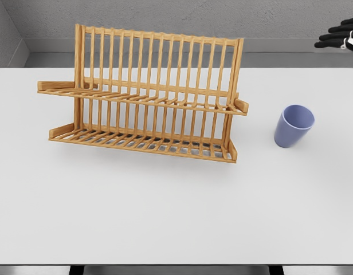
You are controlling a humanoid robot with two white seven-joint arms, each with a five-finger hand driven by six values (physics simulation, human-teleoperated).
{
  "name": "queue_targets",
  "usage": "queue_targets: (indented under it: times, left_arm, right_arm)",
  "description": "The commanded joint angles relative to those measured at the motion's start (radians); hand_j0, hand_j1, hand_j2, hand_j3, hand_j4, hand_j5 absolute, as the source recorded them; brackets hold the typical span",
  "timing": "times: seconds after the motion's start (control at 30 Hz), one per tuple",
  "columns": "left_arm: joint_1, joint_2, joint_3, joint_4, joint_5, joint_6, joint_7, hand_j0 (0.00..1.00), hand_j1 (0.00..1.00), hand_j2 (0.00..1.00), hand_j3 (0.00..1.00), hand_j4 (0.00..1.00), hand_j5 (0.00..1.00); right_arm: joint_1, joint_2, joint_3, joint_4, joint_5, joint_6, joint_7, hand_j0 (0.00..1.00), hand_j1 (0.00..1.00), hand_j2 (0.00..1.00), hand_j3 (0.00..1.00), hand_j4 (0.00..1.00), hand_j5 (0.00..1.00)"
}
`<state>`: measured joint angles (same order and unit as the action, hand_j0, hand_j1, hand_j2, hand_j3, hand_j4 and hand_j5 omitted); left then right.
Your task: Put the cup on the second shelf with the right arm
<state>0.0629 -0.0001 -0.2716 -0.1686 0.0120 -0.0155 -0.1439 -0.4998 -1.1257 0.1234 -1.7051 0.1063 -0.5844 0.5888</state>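
Right of the wooden rack (143, 94), a little way off on the white table (165, 212), sits the cup (293, 125). It's a plain lavender-blue tumbler, smooth and matte like plastic, tapering toward the base and tilted a bit so you can look into its open mouth. No logo, label or text on it, and none on the rack either.

The rack is a light, bamboo-looking thing made of thin slats: a tall ladder-style back leaning slightly, with two slatted shelves sticking out toward the camera, one low near the table and the second one higher up. Both shelves have little raised lips at the ends.

Way up and to the right of the rack, at the frame's edge, the right hand (341, 35) pokes in. Dark fingers (332, 38) stretched out and loosely spread, holding nothing. It's well apart from the cup, up past the table's far edge.
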Motion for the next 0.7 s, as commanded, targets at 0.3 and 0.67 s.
queue_targets:
  times: [0.3,0.67]
  left_arm:
    - [0.000,0.000,0.000,0.000,0.000,0.000,0.000,1.00,1.00,1.00,1.00,1.00,1.00]
    - [0.000,0.000,0.000,0.000,0.000,0.000,0.000,1.00,1.00,1.00,1.00,1.00,1.00]
  right_arm:
    - [0.000,0.040,0.240,0.059,0.046,0.014,0.022,1.00,1.00,1.00,1.00,1.00,1.00]
    - [-0.022,0.083,0.317,0.185,0.081,0.028,0.022,1.00,1.00,1.00,1.00,1.00,1.00]
